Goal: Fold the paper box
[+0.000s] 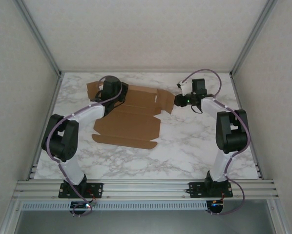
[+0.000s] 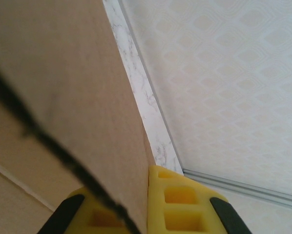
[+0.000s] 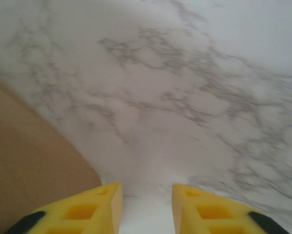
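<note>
Flat brown paper box (image 1: pixel 131 122) lay centre-left in the top view. It looked light, thin and crease-prone, best pinched at flap edges. The left gripper (image 2: pixel 147 200) was clamped on a far flap. The right gripper (image 3: pixel 146 200) was part-open and empty, beside the right flap.

No readable text anywhere: no lettering, labels, brand marks, numbers or signs. The paper box (image 1: pixel 129 124) has plain brown faces with no print.
</note>
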Robot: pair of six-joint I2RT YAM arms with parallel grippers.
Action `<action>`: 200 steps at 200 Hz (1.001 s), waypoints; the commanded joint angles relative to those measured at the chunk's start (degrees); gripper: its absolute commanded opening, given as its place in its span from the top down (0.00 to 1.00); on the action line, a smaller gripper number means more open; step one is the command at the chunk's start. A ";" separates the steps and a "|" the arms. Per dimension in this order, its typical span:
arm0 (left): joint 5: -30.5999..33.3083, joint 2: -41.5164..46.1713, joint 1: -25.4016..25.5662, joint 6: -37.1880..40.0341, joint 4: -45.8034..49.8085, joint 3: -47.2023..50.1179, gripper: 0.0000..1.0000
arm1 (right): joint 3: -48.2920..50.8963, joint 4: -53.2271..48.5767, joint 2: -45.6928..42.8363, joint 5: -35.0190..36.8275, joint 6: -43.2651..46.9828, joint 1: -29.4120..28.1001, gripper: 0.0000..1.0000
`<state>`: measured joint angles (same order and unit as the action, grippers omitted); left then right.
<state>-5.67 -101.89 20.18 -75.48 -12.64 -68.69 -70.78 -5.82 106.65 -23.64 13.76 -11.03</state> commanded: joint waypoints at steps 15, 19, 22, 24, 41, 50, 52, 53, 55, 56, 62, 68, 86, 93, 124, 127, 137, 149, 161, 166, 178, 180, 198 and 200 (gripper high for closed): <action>-3.04 -1.82 -0.90 2.80 4.85 -3.53 1.00 | 2.78 3.06 -2.61 -6.53 10.91 -4.63 0.65; -3.43 -1.91 -1.01 2.80 4.97 -3.84 1.00 | 3.82 4.15 -3.22 -6.71 10.94 -4.72 0.65; -3.58 -1.94 -1.10 2.80 5.14 -4.02 1.00 | 4.32 4.81 -3.70 -6.96 10.94 -4.78 0.64; -3.72 -1.99 -1.22 2.80 5.25 -4.12 1.00 | 4.64 5.37 -3.92 -7.15 10.87 -4.86 0.64; -4.81 -2.27 -1.64 2.80 5.44 -4.78 1.00 | 6.51 7.81 -5.78 -9.22 10.30 -5.04 0.63; -5.26 -2.35 -1.79 2.89 5.60 -4.96 1.00 | 6.72 7.72 -6.17 -9.36 10.62 -5.38 0.63; -5.34 -2.39 -1.74 2.89 5.61 -5.01 1.00 | 6.71 7.55 -6.19 -9.31 10.70 -5.49 0.63; -5.37 -2.37 -1.82 2.84 5.61 -5.03 1.00 | 6.67 7.52 -6.19 -9.27 10.73 -5.58 0.63; -5.46 -2.40 -1.84 2.87 5.55 -5.03 1.00 | 6.63 7.46 -6.26 -9.22 10.82 -5.69 0.63; -5.48 -2.38 -1.83 2.88 5.54 -5.05 1.00 | 6.63 7.43 -6.31 -9.18 10.88 -5.73 0.63; -5.78 -2.46 -1.87 2.97 5.44 -5.05 1.00 | 6.56 7.40 -6.21 -8.84 11.01 -5.98 0.63; -6.07 -2.57 -1.82 2.97 5.44 -5.05 1.00 | 6.46 7.41 -6.15 -8.14 11.11 -6.35 0.63; -7.26 -2.86 -1.82 2.73 5.36 -4.88 1.00 | 5.79 7.40 -5.95 -7.43 11.33 -7.36 0.62; -7.63 -2.96 -1.82 2.64 5.26 -4.74 1.00 | 5.47 7.50 -5.84 -6.85 11.30 -7.88 0.62; -8.80 -3.14 -1.82 2.80 5.18 -4.79 1.00 | 3.05 7.06 -4.96 -6.35 10.54 -9.66 0.61; -8.95 -3.21 -1.83 2.80 5.17 -4.86 1.00 | 2.82 6.84 -4.84 -6.29 10.44 -9.90 0.61; -9.22 -3.23 -1.83 2.75 5.18 -4.82 1.00 | 1.83 6.37 -4.37 -6.10 10.15 -10.47 0.60; -9.40 -3.16 -1.73 2.71 5.26 -4.87 1.00 | 0.49 5.47 -3.49 -3.78 9.99 -11.30 0.58; -9.53 -2.97 -1.73 2.71 5.48 -4.66 1.00 | -0.29 5.23 -2.68 -0.45 9.57 -11.97 0.58; -9.47 -2.73 -1.76 2.63 5.62 -4.50 1.00 | -0.28 5.60 -2.43 1.46 9.30 -12.18 0.57; -9.36 -1.99 -1.73 2.54 5.48 -3.74 1.00 | -0.26 6.07 -1.99 4.93 8.62 -12.50 0.57; -9.29 -1.84 -1.73 2.54 5.45 -3.61 1.00 | -0.24 6.15 -1.91 5.23 8.58 -12.48 0.57; -8.50 -0.41 -1.73 2.53 5.23 -1.98 1.00 | 0.53 7.39 -1.88 7.62 8.06 -13.00 0.55; -8.42 -0.24 -1.73 2.53 5.14 -1.80 1.00 | 0.66 7.53 -1.93 7.75 8.04 -13.04 0.55</action>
<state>-13.06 -104.07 18.37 -74.72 -9.15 -72.27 -69.36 -0.73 103.53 -23.09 22.90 -23.55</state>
